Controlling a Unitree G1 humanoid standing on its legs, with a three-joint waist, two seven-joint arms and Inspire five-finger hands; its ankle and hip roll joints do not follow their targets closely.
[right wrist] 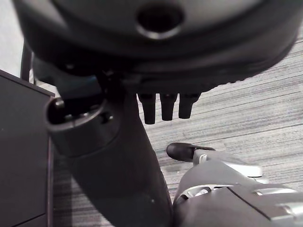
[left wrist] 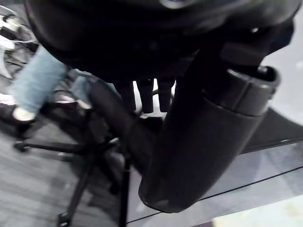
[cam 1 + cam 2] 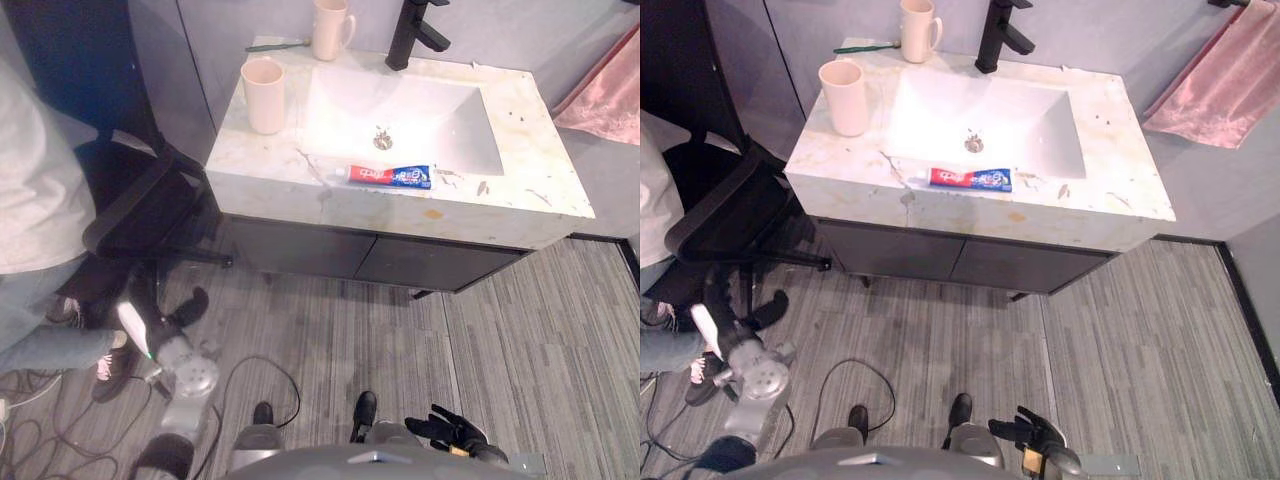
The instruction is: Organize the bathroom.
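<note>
A marble tabletop (image 3: pixel 520 190) with a white sink (image 3: pixel 400 120) sunk into it stands over a dark cabinet (image 3: pixel 370 255). A tube of toothpaste (image 3: pixel 389 176) lies flat on the front rim of the sink, just before the drain (image 3: pixel 381 138). A pink cup (image 3: pixel 264 94) stands upright at the tabletop's left edge; a second cup with a handle (image 3: pixel 331 28) stands at the back, a green toothbrush (image 3: pixel 279 45) lying just beside it. A black faucet (image 3: pixel 413 30) rises behind the sink. A pink towel (image 3: pixel 1225 85) hangs on the wall to the right.

The left hand (image 3: pixel 160 322) hangs low over the floor, well apart from the tabletop, fingers relaxed and holding nothing. The right hand (image 3: pixel 450 428) hangs low at the right, fingers loosely spread, empty. A black office chair (image 3: pixel 135 205) and a seated person (image 3: pixel 35 230) stand to the left, close beside the left hand.
</note>
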